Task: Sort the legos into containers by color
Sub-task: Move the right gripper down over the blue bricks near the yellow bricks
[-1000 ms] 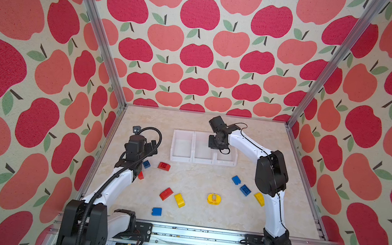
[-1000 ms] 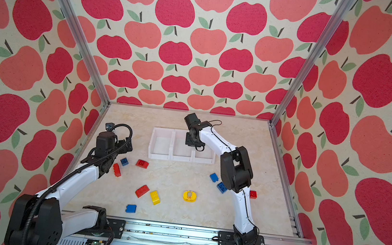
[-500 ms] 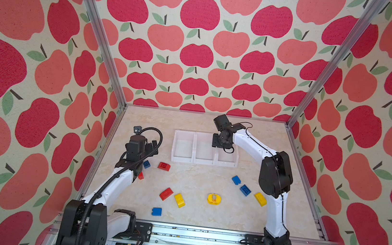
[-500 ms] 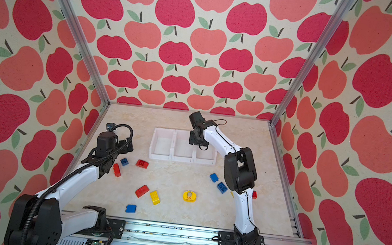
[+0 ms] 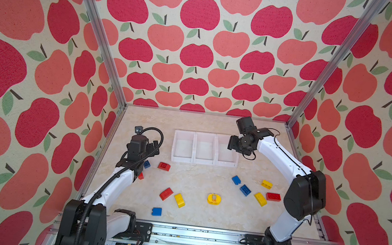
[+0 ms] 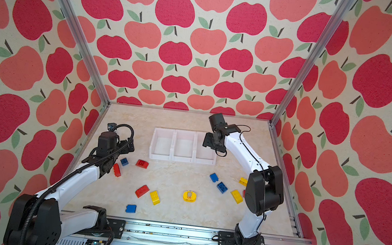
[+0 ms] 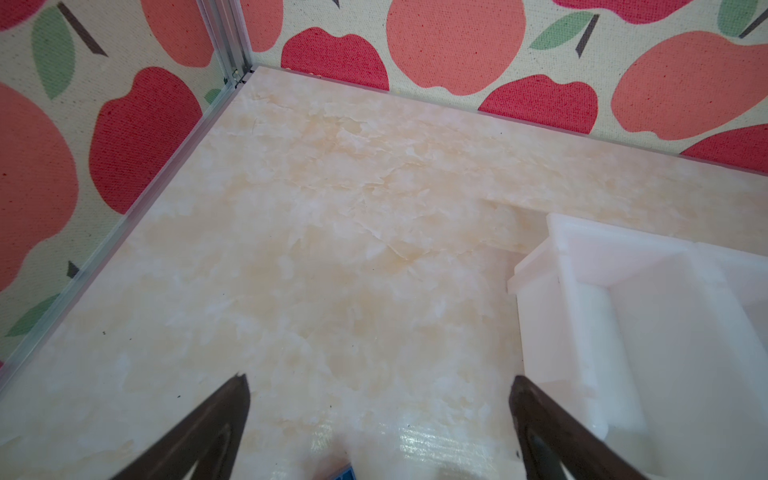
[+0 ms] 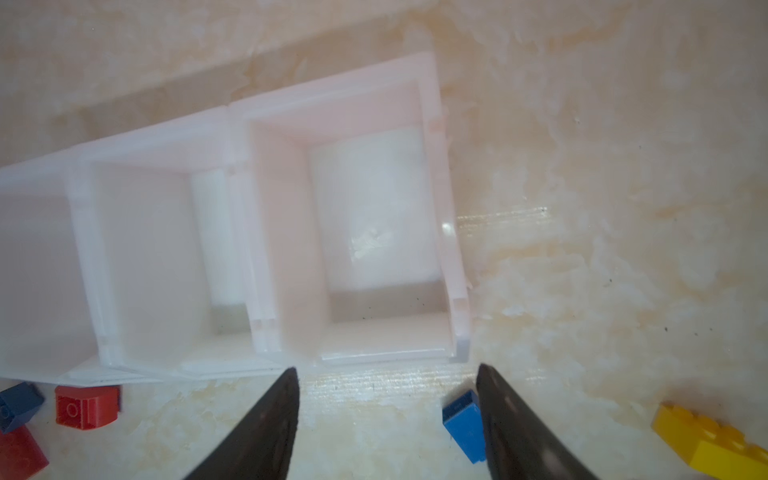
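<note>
Printed "120" on the rounded yellow piece point(image 5: 213, 198), toward the counter point(image 5: 196, 178) front edge among scattered legos point(image 5: 164, 166). Toward the back edge: containers point(image 5: 193, 150). Spread wide, empty, near the left edge: left gripper point(image 7: 378, 380). Spread, empty, above the containers' right end: right gripper point(image 8: 386, 370).

The right gripper point(image 6: 209, 141) is hovering over the rightmost of three joined white bins point(image 6: 182, 159) (its jaws are too small to read here). The left gripper point(image 6: 130, 145) is hanging near a blue brick point(image 6: 124, 161) and a red brick point(image 6: 142, 164). A round yellow piece point(image 6: 189, 196) marked "120" is lying on the marbled tabletop point(image 6: 178, 176), between a yellow brick point(image 6: 154, 197) and two blue bricks point(image 6: 222, 187).
</note>
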### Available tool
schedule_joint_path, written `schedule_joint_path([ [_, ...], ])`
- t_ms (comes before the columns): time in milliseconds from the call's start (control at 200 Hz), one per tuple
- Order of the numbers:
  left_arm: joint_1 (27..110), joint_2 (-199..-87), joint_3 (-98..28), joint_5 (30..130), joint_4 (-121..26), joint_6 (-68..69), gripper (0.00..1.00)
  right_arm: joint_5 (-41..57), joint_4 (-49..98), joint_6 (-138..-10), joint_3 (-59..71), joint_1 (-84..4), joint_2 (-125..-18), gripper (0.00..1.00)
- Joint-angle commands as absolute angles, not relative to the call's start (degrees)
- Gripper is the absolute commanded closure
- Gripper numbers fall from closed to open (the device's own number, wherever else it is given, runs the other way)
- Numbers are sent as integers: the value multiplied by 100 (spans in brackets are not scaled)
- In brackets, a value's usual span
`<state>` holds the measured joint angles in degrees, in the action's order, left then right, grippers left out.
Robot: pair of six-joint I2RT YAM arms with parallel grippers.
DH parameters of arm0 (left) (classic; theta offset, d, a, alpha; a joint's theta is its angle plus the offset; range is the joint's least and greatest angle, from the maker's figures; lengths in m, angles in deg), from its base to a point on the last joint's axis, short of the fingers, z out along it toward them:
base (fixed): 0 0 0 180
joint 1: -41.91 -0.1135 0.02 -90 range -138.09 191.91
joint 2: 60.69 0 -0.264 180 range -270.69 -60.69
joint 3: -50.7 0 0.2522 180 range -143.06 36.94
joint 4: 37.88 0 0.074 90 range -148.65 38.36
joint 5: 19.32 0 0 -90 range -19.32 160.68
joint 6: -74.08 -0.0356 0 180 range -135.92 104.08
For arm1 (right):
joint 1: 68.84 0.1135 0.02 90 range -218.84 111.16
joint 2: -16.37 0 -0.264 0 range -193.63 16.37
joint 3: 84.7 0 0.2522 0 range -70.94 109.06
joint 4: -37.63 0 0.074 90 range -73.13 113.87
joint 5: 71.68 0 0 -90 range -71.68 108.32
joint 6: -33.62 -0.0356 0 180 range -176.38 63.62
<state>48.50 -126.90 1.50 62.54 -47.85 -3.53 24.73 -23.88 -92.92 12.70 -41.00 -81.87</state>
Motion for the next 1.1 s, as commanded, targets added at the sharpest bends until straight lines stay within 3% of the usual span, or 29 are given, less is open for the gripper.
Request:
schedule_joint_path([
  [0, 4892, -12746, -45, 6282, -4901, -316, 1, 2276, -2926, -9914, 611, -4204, -7656, 29],
  [390, 4940, -12941, -155, 6374, -4874, -321, 1, 2090, -3181, -11390, -1144, -4319, -6597, 24],
  [1096, 4989, -13067, -287, 6473, -4988, -425, 1, 1646, -2403, -12089, -2160, -4538, -6793, 28],
])
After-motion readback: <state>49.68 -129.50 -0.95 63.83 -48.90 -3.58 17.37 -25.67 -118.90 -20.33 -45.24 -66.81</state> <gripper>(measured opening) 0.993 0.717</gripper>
